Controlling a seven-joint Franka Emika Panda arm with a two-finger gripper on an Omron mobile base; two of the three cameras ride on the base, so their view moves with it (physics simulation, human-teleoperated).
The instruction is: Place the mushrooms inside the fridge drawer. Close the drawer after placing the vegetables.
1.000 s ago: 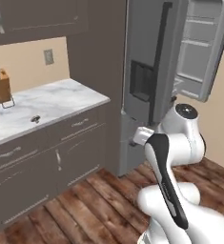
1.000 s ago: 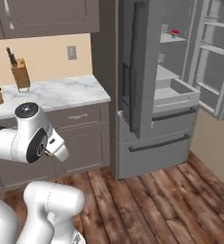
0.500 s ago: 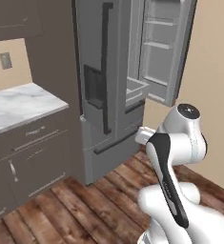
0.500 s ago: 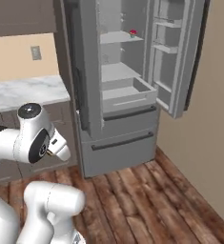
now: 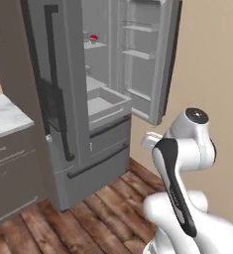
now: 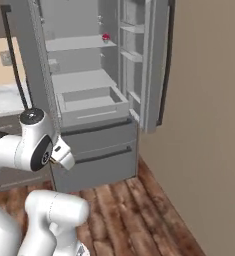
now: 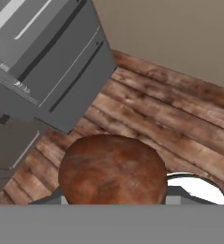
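A mushroom (image 7: 112, 172) with a rounded brown cap sits right at the bottom of the hand view, with my gripper (image 7: 114, 201) shut on it; the fingertips are hidden behind the cap. The arm is folded close to the base, with the hand (image 5: 150, 141) low and short of the fridge, also seen as the hand (image 6: 64, 153) from the right. The fridge drawer (image 5: 111, 113) is pulled out and looks empty; its light-grey front wall (image 6: 96, 116) faces me.
The right fridge door (image 5: 150, 59) stands wide open beside a tan wall (image 6: 209, 125). A small red thing (image 6: 105, 37) sits on an upper shelf. Two closed freezer drawers (image 6: 96, 150) lie below. A marble counter (image 5: 4, 116) is at left. Wood floor (image 7: 170, 119) lies underneath.
The whole picture has shifted: the base has turned and driven from the counter toward the open fridge. The arm keeps its folded pose.
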